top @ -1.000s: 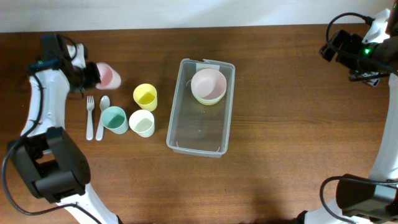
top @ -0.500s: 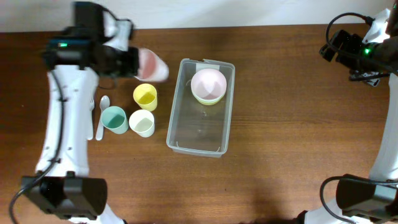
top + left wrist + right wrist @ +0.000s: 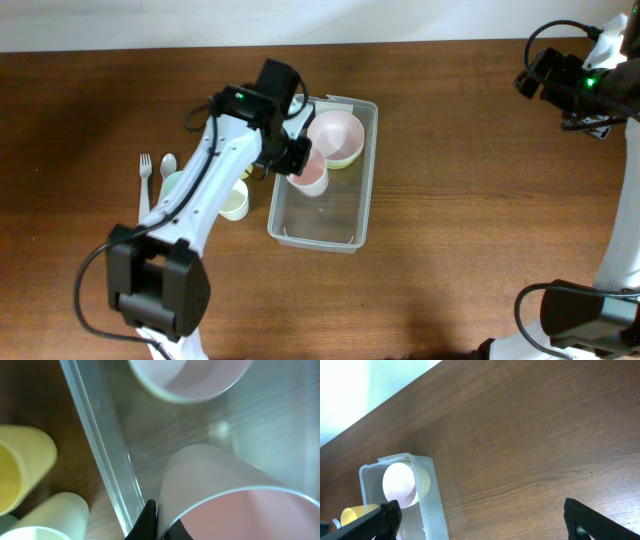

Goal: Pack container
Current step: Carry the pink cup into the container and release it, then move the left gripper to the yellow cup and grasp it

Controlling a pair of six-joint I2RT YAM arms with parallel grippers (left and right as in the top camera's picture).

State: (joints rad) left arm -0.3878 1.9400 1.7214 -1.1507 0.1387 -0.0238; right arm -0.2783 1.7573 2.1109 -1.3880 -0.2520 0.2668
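Note:
The clear plastic container (image 3: 345, 232) lies mid-table; it also shows in the left wrist view (image 3: 107, 467) and the right wrist view (image 3: 431, 497). Nested pink and yellow-green bowls (image 3: 336, 137) sit in its far end. My left gripper (image 3: 297, 162) is shut on the rim of a pink cup (image 3: 312, 174) and holds it over the container's left middle part; the cup fills the lower right of the left wrist view (image 3: 225, 495). My right gripper (image 3: 480, 517) is open and empty, high at the far right of the table.
Left of the container stand a yellow cup (image 3: 20, 467), a cream cup (image 3: 235, 203) and a teal cup (image 3: 176, 183), partly hidden by my left arm. A white fork (image 3: 144, 178) and spoon (image 3: 168, 162) lie further left.
My left arm has swung right from the far left of the table, carrying the pink cup over the other cups to above the container. The right arm has not moved.

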